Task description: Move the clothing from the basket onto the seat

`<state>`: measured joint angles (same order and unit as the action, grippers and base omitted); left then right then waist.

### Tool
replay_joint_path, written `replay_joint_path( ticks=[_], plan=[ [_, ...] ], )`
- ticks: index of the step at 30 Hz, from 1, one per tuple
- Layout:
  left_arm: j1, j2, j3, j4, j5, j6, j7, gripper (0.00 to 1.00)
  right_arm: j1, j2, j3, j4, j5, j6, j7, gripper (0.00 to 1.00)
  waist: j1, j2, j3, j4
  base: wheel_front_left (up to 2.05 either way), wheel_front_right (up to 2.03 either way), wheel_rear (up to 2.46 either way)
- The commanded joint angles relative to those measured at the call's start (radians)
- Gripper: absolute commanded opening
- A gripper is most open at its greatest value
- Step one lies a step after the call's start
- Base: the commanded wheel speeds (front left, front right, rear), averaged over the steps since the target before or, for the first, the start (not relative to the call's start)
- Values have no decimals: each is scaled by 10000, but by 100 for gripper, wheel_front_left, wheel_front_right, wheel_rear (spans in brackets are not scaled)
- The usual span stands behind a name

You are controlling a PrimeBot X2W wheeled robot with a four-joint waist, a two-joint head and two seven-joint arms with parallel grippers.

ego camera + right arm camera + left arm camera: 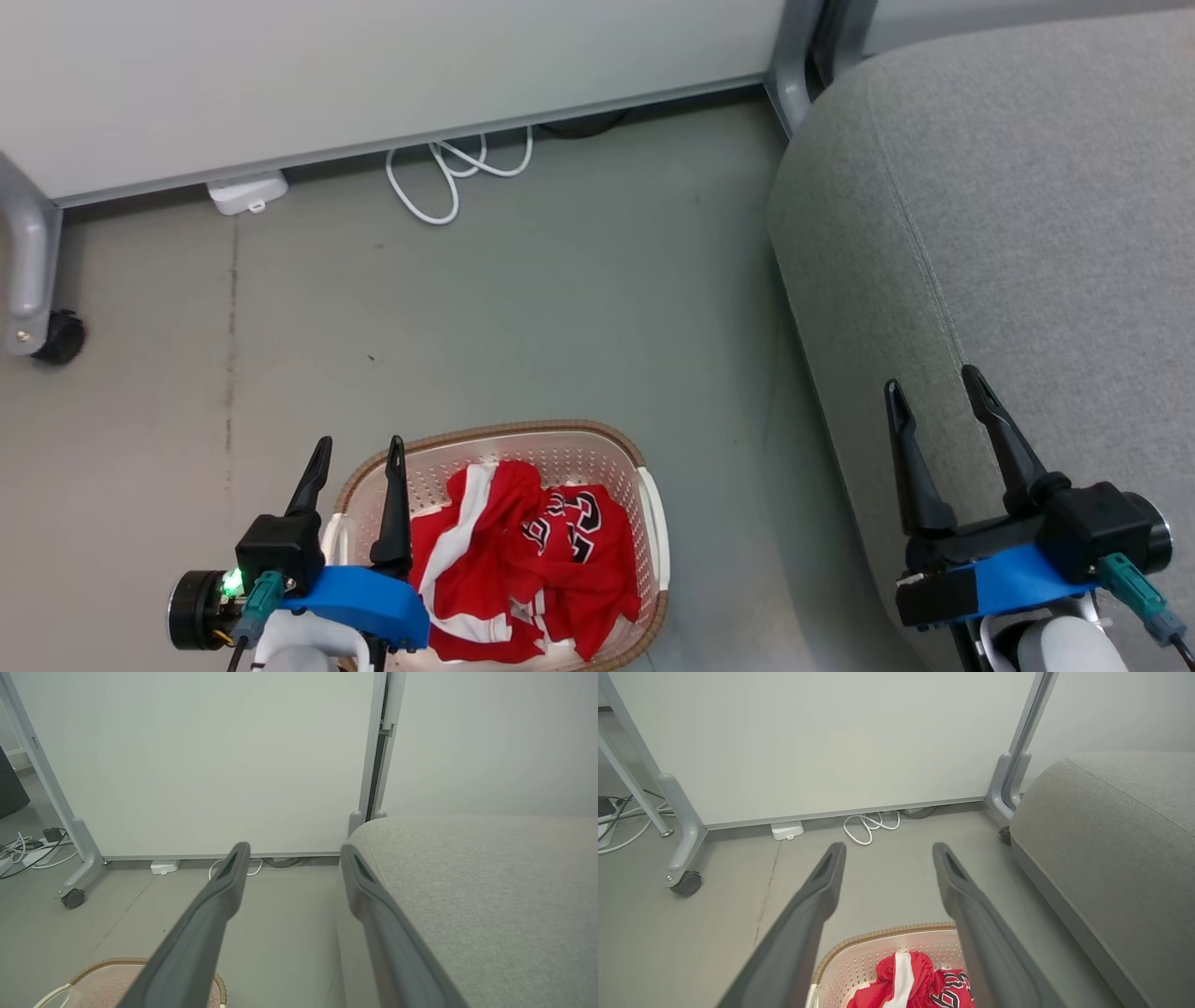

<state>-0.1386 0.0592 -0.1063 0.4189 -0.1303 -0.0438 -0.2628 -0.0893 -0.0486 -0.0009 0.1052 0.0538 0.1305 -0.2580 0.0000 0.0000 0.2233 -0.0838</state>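
**Spotter:** Where do you start?

**Operator:** With the clothing (532, 560), heaped in the basket (579, 431) low in my head view. My left claw (359, 441) hangs over the basket's left rim, spread wide and holding nothing. I judge the first pick is the step in hand. I'd swing that claw right, over the high fold near the middle of the heap, and come straight down. Then I'd pinch a thick bunch rather than a single edge. A thin pinch may slip, and I suspect a snag could drag the basket along.

**Spotter:** And the other arm?

**Operator:** My right claw (932, 378) is over the near edge of the seat (1027, 233), equally wide and empty. The seat lies to the basket's right, with a strip of floor (560, 308) between them, so the carry looks short.

**Spotter:** What does the load look like?

**Operator:** Soft, crumpled red fabric. A white stripe runs over the top fold, and there is black-and-white lettering towards the right. I cannot tell how many pieces there are.
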Motion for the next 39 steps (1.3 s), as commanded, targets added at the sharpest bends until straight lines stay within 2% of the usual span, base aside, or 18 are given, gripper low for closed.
replay_joint_path(
  ticks=[1,11,21,31,39],
  plan=[
    [-211,77,72,186,89,-2,-31,100,-188,-32,123,-16,89,5,-50,100,0,0,552,-502,0,0,0],
    [-985,348,124,1837,366,-125,-30,100,-861,-29,724,-143,537,5,-84,100,0,0,1724,-1339,0,0,0],
    [-2260,742,-612,4110,1022,-342,-30,100,-1315,-27,1063,-493,873,5,-86,100,0,0,2897,-1809,0,0,0],
    [-3468,842,-719,5921,967,-80,43,100,-1612,-27,1187,-743,1074,5,-85,100,0,0,3801,-1967,0,0,0],
    [-4267,1128,-764,6682,979,153,52,100,-1800,-27,1382,-917,1449,5,-86,100,0,0,4524,-2158,0,0,0]
  ],
)
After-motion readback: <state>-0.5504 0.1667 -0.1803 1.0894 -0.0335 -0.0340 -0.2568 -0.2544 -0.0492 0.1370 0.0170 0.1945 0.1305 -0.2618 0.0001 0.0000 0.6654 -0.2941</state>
